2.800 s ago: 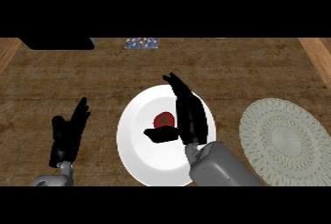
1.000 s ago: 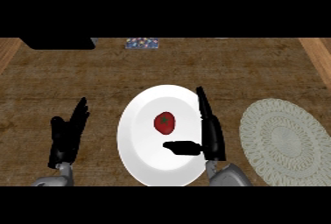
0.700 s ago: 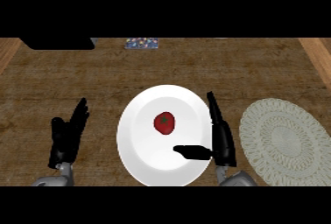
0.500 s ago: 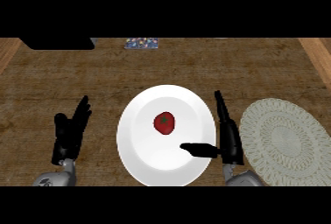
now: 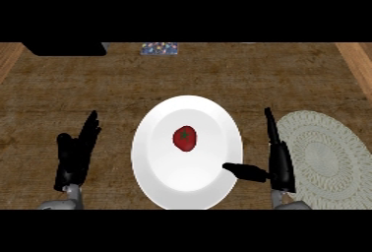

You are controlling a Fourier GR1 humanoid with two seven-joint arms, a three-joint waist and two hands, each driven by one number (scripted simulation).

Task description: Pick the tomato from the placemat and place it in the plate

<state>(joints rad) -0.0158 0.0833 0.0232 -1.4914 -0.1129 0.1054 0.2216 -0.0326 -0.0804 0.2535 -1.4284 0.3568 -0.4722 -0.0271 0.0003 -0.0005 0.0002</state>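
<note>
A red tomato (image 5: 185, 138) lies in the middle of the white plate (image 5: 161, 162) on the wooden counter. My right hand (image 5: 278, 160) is open at the plate's right rim, between the plate and the pale round placemat (image 5: 327, 158). Its fingers point away from me and its thumb (image 5: 245, 171) sticks out over the plate's lower right part, apart from the tomato. My left hand (image 5: 76, 151) rests open to the left of the plate, fingers up.
A dark object (image 5: 65, 48) sits at the far left edge of the counter, with a small patterned item (image 5: 160, 47) beside it. Lighter wooden strips (image 5: 357, 61) run along the counter's right and left sides.
My right hand has let go of the tomato and drawn back to the right, from over the plate to its right rim. The tomato stays on the plate. The left hand has barely moved.
</note>
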